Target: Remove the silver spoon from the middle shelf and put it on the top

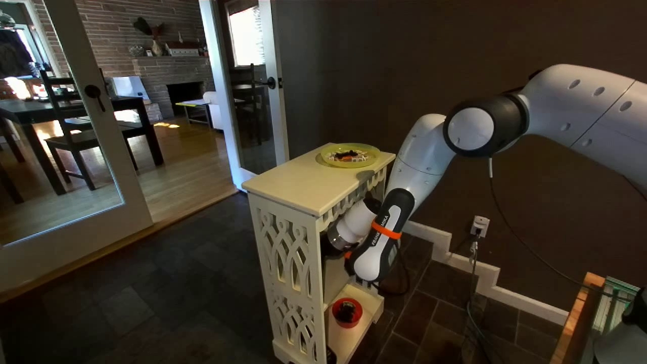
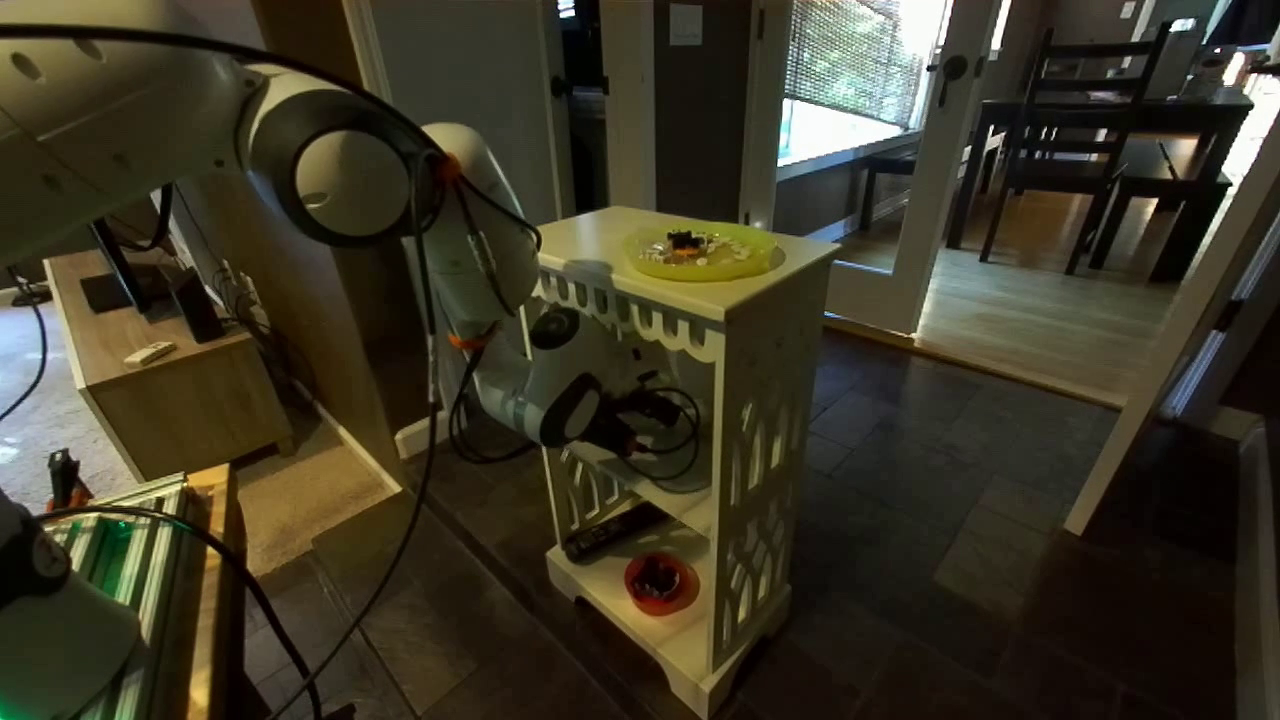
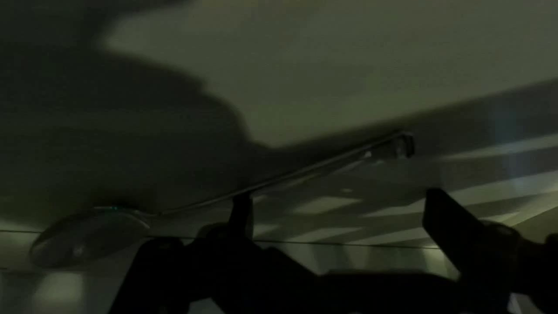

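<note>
One yellow-green dish (image 1: 354,165) on the top (image 1: 298,182) is holding small pieces (image 1: 349,156), a red bowl (image 1: 349,324) something dark (image 1: 346,311), while the slender silver spoon (image 3: 222,197), dimly glinting, is lying on the middle shelf (image 2: 687,506) and the wide-spread hand (image 3: 338,195) is gripping nothing.

Wrist view: dim, greenish, soft-focused; fingers (image 3: 449,226) in black silhouette, broad shadow (image 3: 144,126) above them, pale light bars (image 3: 324,204) between and beside them, faint glint on the spoon (image 3: 89,240). Both exterior views: windows (image 1: 246,36) glaring white, well beyond the fingers.
</note>
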